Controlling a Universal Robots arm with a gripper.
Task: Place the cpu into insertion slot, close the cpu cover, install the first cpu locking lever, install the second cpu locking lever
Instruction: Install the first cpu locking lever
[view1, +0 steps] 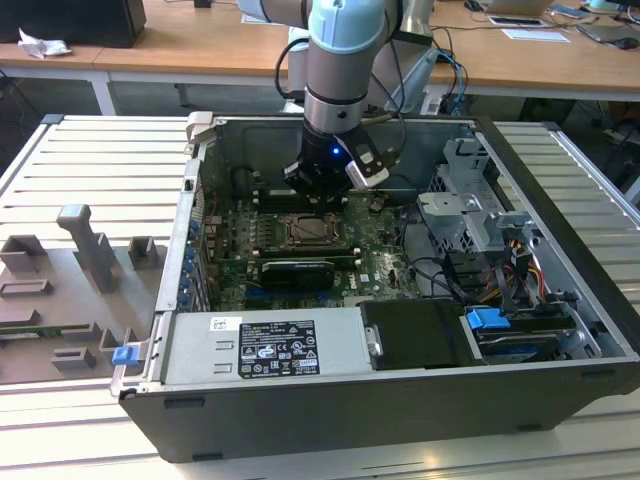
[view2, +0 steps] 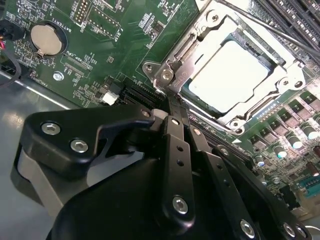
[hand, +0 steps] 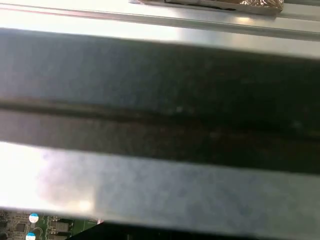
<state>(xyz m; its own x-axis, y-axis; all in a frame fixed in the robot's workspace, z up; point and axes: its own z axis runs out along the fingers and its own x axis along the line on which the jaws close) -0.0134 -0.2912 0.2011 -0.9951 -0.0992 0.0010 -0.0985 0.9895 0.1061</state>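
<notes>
Hanging low inside the open black computer case, the black claw has its two fingers pinched together, holding nothing. Its tips sit right at the edge of the square silvery metal cpu cover. The flat pale square cpu already lies in the silver-rimmed insertion slot on the green board, with the cover down around it. Locking it well probably needs a slow, gentle push, so nothing slips.

One cpu is sitting under one cpu cover; one coin battery and one computer case are showing.
</notes>
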